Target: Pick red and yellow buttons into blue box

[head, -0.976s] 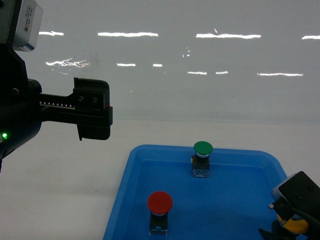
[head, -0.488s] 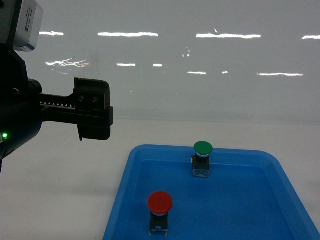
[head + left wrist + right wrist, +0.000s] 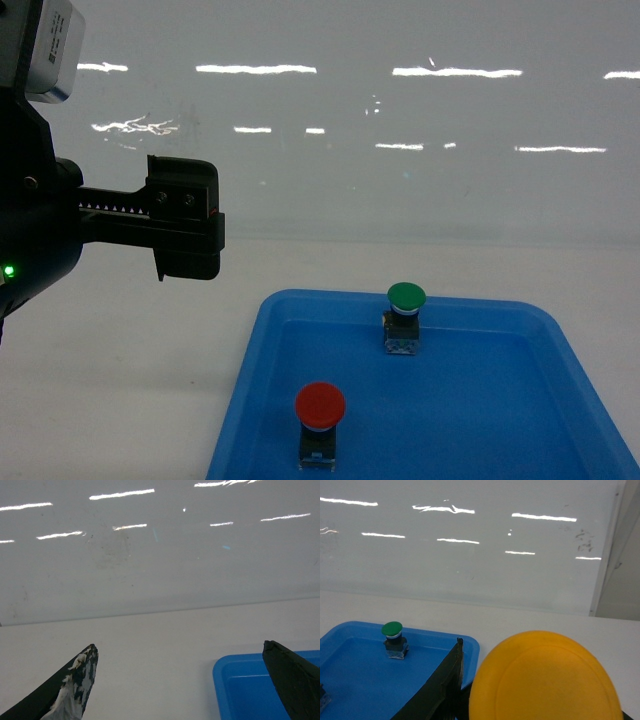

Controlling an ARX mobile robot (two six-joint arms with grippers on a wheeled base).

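A: Starting from our left, what do we have relative to the tray [image 3: 250,400]?

B: Our left claw [image 3: 180,680] hangs up and to the left of the tray, well above the bench [image 3: 130,380]. In the left wrist view its two dark fingers [image 3: 75,680] stand wide apart with nothing between them, and the tray's far left corner shows just inside the right-hand finger. The left finger has whitish wear on its tip.

A: And on the tray itself?

B: The red button [image 3: 320,405] stands upright on its dark base in the tray's front left part. The green button [image 3: 406,297] stands upright too, farther back and nearer the tray's far rim, well apart from the red one. This is a shallow blue tray; we see no deep blue box in any view.

A: Then to the right of the tray?

B: Our right claw [image 3: 470,700] is outside the head view. The right wrist view shows it just past the tray's right rim, pinching the yellow button [image 3: 545,677], whose round cap fills the lower right of that view. One dark finger [image 3: 445,680] lies against the cap's left side; the other finger is hidden behind the cap. From there the green button sits to the left, inside the tray.
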